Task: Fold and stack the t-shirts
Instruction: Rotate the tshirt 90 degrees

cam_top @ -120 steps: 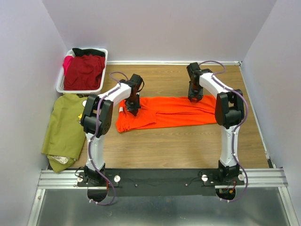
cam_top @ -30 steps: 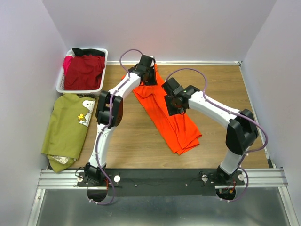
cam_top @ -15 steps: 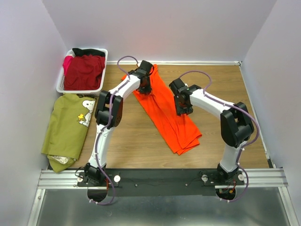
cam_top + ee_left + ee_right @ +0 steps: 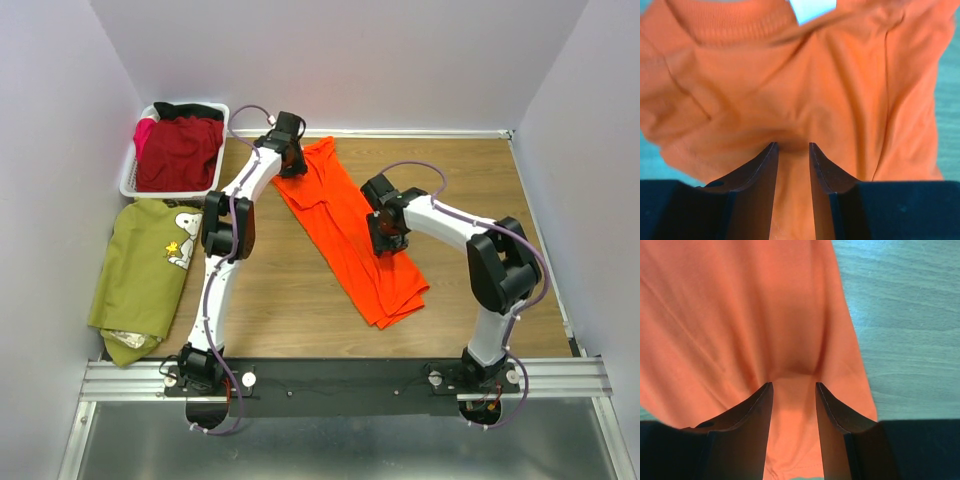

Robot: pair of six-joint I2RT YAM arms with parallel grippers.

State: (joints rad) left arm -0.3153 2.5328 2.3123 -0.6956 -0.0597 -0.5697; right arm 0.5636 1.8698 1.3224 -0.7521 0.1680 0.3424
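Cloth of the plain bright orange t-shirt (image 4: 345,240) lies as a diagonal strip on the brown wooden table (image 4: 290,300), collar at the far left; the left gripper (image 4: 792,146) is just above the collar end, and the right gripper (image 4: 794,385) is just above the shirt, both jaws part open and empty

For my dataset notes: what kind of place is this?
Probably a lab test cell: white walls enclose a wood-grain table, and the left arm and right arm stand on a metal rail.
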